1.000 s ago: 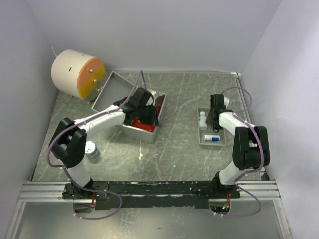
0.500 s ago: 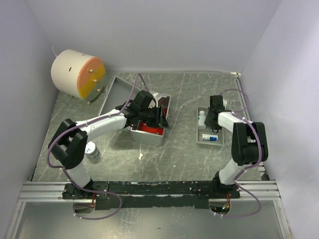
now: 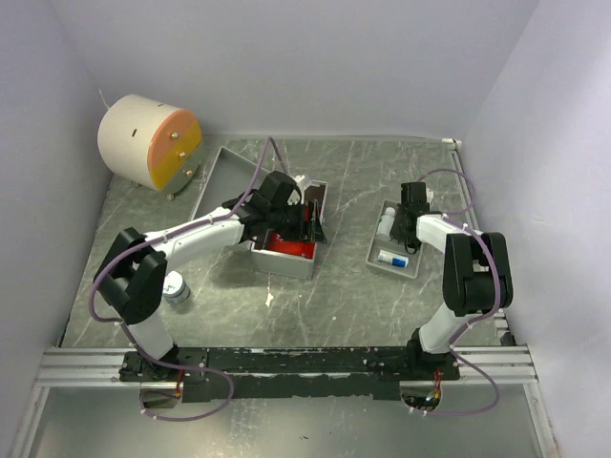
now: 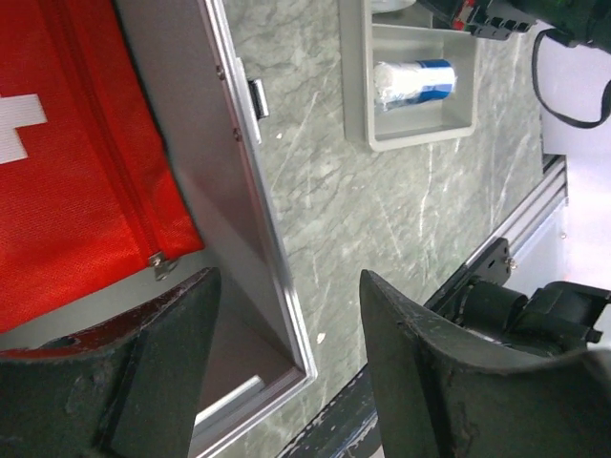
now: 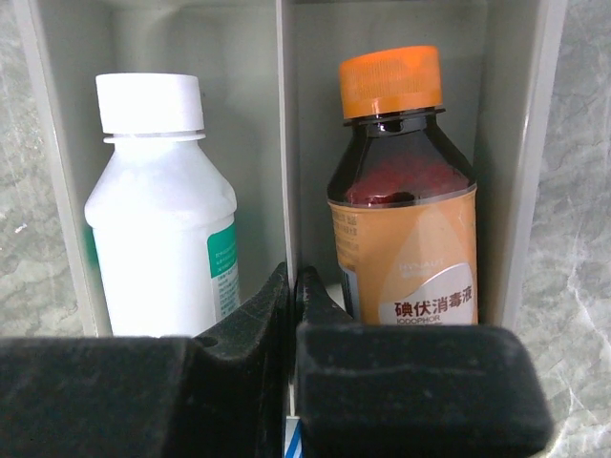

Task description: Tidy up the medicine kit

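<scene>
Left gripper (image 4: 288, 281): fingers apart over case (image 4: 239, 239), red pouch (image 4: 67, 162) at 10 o'clock.
Right gripper (image 5: 291, 286): clamped on divided tray (image 5: 284, 95) partition, 3 o'clock of case.

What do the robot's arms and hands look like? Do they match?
The left arm and right arm match: white tubes, chunky black joints and a thin purple cable looping alongside. The left hand and right hand each have two thick black fingers.
</scene>
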Robot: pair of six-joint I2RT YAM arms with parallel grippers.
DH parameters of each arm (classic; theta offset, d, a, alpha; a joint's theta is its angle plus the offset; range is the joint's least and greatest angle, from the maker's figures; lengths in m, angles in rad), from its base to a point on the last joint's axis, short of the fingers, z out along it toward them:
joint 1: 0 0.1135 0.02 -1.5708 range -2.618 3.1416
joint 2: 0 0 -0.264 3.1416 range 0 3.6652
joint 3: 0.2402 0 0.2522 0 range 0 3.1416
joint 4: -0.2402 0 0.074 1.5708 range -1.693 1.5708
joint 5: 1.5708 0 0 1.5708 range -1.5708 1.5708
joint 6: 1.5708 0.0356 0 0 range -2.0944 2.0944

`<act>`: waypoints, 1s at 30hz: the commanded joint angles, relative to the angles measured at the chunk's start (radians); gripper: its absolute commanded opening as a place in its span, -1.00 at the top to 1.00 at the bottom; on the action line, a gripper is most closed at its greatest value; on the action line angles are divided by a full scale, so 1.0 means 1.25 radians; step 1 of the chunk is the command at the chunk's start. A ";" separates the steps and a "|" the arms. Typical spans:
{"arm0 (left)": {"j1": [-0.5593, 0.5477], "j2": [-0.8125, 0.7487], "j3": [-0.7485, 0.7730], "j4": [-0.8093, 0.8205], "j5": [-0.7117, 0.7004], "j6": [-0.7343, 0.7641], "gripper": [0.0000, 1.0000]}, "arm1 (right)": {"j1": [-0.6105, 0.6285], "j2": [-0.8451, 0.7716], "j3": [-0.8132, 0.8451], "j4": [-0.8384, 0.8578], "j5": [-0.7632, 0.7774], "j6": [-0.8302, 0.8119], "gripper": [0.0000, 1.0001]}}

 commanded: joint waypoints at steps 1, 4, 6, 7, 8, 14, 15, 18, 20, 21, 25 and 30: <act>-0.008 -0.069 0.039 -0.063 -0.086 0.070 -0.42 | 0.004 -0.030 0.000 -0.005 -0.007 0.029 1.00; -0.007 -0.134 0.022 -0.075 -0.171 0.088 -0.42 | 0.004 -0.055 0.003 -0.020 -0.011 0.043 1.00; -0.007 -0.187 -0.001 -0.070 -0.239 0.103 -0.43 | 0.004 -0.075 0.006 -0.031 -0.018 0.050 1.00; -0.007 -0.217 -0.014 -0.064 -0.267 0.112 -0.42 | 0.005 -0.084 0.007 -0.040 -0.021 0.053 1.00; -0.007 -0.246 -0.025 -0.058 -0.294 0.123 -0.42 | 0.004 -0.094 0.011 -0.051 -0.022 0.056 1.00; -0.007 -0.440 -0.100 -0.043 -0.493 0.193 -0.41 | 0.007 -0.147 0.035 -0.117 -0.034 0.081 1.00; -0.006 -0.469 -0.116 -0.046 -0.540 0.205 -0.42 | 0.010 -0.152 0.037 -0.127 -0.037 0.085 1.00; -0.006 -0.543 -0.138 -0.065 -0.639 0.223 -0.46 | 0.035 -0.167 0.057 -0.169 -0.020 0.093 1.00; -0.007 -0.579 -0.133 -0.103 -0.692 0.220 -0.48 | 0.062 -0.171 0.089 -0.212 0.009 0.100 1.00; -0.008 -0.593 -0.131 -0.118 -0.713 0.221 -0.48 | 0.078 -0.174 0.123 -0.235 0.025 0.106 1.00; -0.007 -0.650 -0.147 -0.132 -0.759 0.231 -0.49 | 0.159 -0.160 0.228 -0.326 0.106 0.131 1.00; -0.007 -0.705 -0.177 -0.112 -0.784 0.239 -0.50 | 0.254 -0.121 0.357 -0.422 0.164 0.174 1.00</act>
